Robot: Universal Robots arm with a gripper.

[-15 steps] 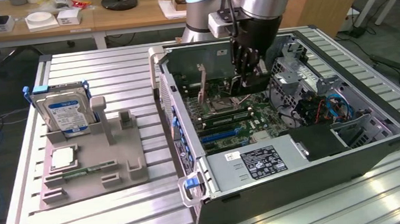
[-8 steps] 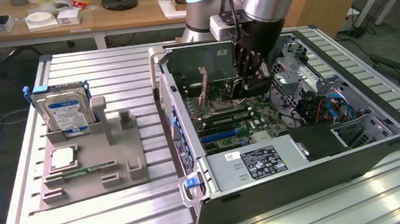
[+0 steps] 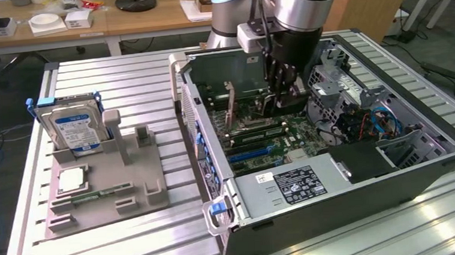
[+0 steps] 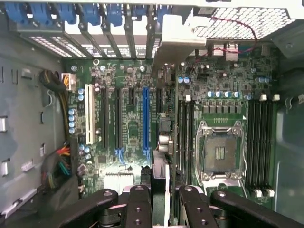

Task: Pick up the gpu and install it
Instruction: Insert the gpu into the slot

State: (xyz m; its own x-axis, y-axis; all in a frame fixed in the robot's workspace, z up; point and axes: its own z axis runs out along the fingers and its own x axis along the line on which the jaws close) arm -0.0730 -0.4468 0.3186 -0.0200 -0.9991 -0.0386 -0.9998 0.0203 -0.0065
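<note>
Tool (image 4: 162, 191) is clamped on the gpu (image 4: 163, 142): a finger on each face, card edge-on between them, silver bracket end pointing at the rear slot openings.

Pick looks done, so you're in the install step. The card hangs over the motherboard (image 4: 223, 80), not seated as far as I can judge.

In the wrist view its edge runs just beside the blue slot (image 4: 146, 114), on the CPU socket (image 4: 221, 152) side. I can't tell if that's a true offset or just camera angle.

My read on the seating move: get the card edge square over the slot and the bracket lined up with a rear opening, then press straight down. A tilt would likely jam it.

The wrist view gives you slot layout and card line, but no height.

The exterior view gives the tool (image 3: 280, 100) low inside the open case (image 3: 338, 210), with the blue slot in plain view. It also gives the counter (image 3: 111, 69), with a grey fixture (image 3: 136, 200) carrying the hard drive (image 3: 73, 127) and memory stick (image 3: 102, 193), well apart from the case.
</note>
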